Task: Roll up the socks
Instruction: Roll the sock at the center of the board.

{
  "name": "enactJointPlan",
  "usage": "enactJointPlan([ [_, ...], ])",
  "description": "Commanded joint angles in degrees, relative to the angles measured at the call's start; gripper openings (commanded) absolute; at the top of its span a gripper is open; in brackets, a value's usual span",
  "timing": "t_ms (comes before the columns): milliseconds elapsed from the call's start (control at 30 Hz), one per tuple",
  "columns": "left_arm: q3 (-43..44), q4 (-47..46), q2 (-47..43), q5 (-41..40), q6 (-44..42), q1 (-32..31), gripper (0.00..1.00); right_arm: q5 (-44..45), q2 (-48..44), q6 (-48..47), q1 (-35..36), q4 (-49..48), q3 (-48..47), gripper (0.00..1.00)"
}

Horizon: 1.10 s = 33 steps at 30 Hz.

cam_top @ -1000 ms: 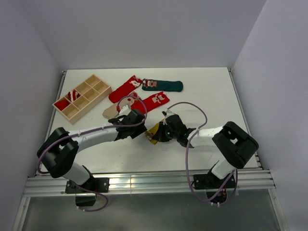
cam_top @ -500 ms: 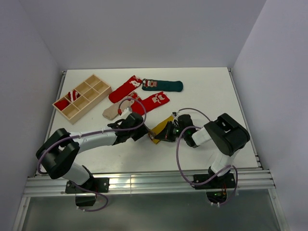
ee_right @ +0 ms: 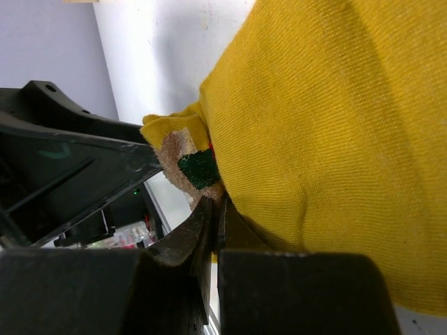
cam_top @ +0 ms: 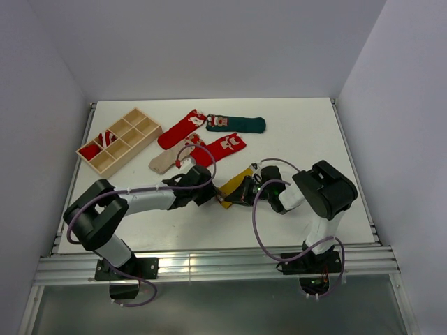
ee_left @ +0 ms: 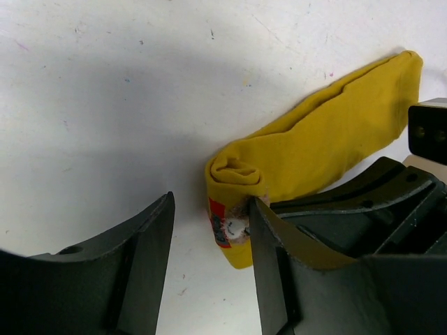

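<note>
Mustard sock (ee_left: 328,132): plain yellow knit. Its patch (ee_left: 222,225) is red + white, w/ brown & dk green bits in the right wrist view. Red sock (cam_top: 180,128) & 2nd red sock (cam_top: 222,148): both w/ white patches. Dk green sock (cam_top: 241,125): red-white patch at one end. Beige sock (cam_top: 160,162): patch at one end. Tray (cam_top: 134,153): pale wood. Inside it, a red-white striped sock (cam_top: 106,138) & a rolled red sock (cam_top: 89,149). Table (cam_top: 307,139): white.

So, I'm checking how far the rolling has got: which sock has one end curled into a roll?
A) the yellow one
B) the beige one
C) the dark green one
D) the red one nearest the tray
A: the yellow sock has a tight curl at one end, while the green sock, beige sock and red sock lie stretched out farther back.
</note>
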<state>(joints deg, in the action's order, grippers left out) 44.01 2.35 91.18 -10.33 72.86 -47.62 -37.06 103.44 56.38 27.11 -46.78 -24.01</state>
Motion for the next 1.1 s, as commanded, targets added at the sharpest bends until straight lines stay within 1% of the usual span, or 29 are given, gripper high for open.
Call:
enactJointPlan([
  [0,-0.1,-3.5,1.3,0.6,-1.0,-0.3,0.51,1.3,2.6,-0.8,-0.7,4.6,2.0,0.0],
  [67,-0.1,-3.8,1.8,0.5,-1.1,-0.3,0.5,0.9,3.1,-0.8,-1.0,4.5,2.0,0.0],
  [267,1.5,-3.8,5.0,1.4,-2.2,-0.3,0.44,0.9,3.4,-1.9,-1.3,6.4,0.9,0.0],
  [400,2.7,-2.8,7.2,1.5,-2.2,-0.3,0.36,1.3,2.7,-3.7,-1.3,9.2,-0.4,0.0],
  [467,2.7,-2.5,7.9,1.7,-2.0,-0.3,0.33,1.3,2.6,-4.2,-1.3,10.4,-0.8,0.0],
  [533,3.2,-2.5,8.8,1.8,-1.8,-0.3,0.28,1.5,1.9,-5.4,-1.3,12.1,-1.6,0.0],
  [567,3.4,-1.0,8.9,1.8,-1.8,-0.3,0.26,1.6,1.6,-6.0,-1.2,13.0,-1.7,0.0],
  [600,3.7,-0.1,9.1,1.7,-1.8,-0.3,0.19,1.9,-0.1,-7.7,-1.2,14.2,-2.2,0.07],
  [667,4.2,1.0,8.8,1.2,-2.0,-0.3,0.1,4.0,-2.9,-9.8,-0.7,18.6,-2.7,0.14],
  [700,5.1,2.8,8.7,0.8,-2.5,-0.3,0.04,5.3,-5.9,-12.1,-0.5,20.3,-3.3,0.23],
  [733,5.7,3.8,8.6,0.5,-2.8,-0.4,0.01,8.1,-7.9,-13.0,0.0,23.7,-3.6,0.28],
  [800,7.8,6.3,8.3,-1.0,-3.6,-0.4,0.0,11.4,-10.9,-16.2,1.8,26.9,-4.8,0.36],
  [833,8.7,9.1,8.2,-2.0,-4.3,-0.5,0.0,13.1,-13.9,-17.2,2.5,30.5,-5.3,0.39],
  [867,9.5,10.6,8.1,-3.6,-4.5,-0.8,0.0,17.9,-15.4,-18.1,3.5,32.0,-5.8,0.41],
  [933,11.5,14.0,7.9,-5.0,-5.1,-1.2,0.0,23.5,-19.9,-21.2,6.6,36.0,-7.0,0.42],
  [967,12.1,14.9,7.7,-5.5,-5.2,-1.3,0.0,29.0,-21.6,-22.1,7.9,36.8,-7.2,0.42],
  [1000,13.0,15.7,7.6,-5.9,-5.5,-1.3,0.0,32.9,-23.0,-24.0,10.7,37.5,-7.5,0.42],
  [1067,13.9,17.8,7.7,-6.2,-6.0,-1.3,0.0,38.9,-26.2,-26.0,13.8,39.1,-8.0,0.42],
])
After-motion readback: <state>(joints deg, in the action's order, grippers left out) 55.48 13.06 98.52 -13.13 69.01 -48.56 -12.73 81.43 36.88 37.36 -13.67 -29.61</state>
